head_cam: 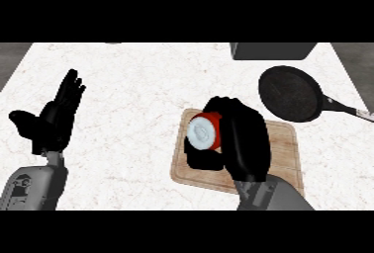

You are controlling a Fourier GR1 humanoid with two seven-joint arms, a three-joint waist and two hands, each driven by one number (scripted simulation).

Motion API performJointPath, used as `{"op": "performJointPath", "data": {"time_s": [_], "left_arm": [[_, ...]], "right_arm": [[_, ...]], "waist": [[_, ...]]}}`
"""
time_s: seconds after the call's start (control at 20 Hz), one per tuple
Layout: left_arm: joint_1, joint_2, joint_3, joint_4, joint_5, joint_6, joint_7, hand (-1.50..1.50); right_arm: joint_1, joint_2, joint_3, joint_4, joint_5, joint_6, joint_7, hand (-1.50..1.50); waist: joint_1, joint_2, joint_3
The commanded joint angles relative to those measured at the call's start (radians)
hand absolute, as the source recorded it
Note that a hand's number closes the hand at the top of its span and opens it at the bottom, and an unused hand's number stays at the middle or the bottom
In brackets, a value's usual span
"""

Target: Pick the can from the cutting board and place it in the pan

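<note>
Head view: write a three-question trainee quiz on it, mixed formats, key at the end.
1. True or false: the can already lies inside the pan.
2. Which hand is curled round the can? A) left hand B) right hand C) neither
3. Fill in: the can and the hand holding it are over the ______, left of the pan.

Key
1. False; the can is in the hand over the cutting board, and the pan holds nothing.
2. B; the left hand rests open, fingers up, at the view's left.
3. Cutting board.
</note>
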Motion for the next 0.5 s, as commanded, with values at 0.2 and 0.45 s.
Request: {"op": "performJointPath", "data": {"time_s": [0.2,0.45], "left_arm": [[-0.009,-0.014,-0.007,0.022,-0.018,0.006,-0.020,0.00],[0.020,-0.027,-0.028,-0.034,-0.022,0.004,-0.005,0.00]], "right_arm": [[-0.023,-0.075,-0.357,0.058,-0.256,-0.122,-0.218,1.50],[-0.084,-0.217,-0.533,0.335,-0.314,-0.154,-0.428,1.50]], "waist": [[0.004,0.004,0.001],[0.017,0.007,0.001]]}}
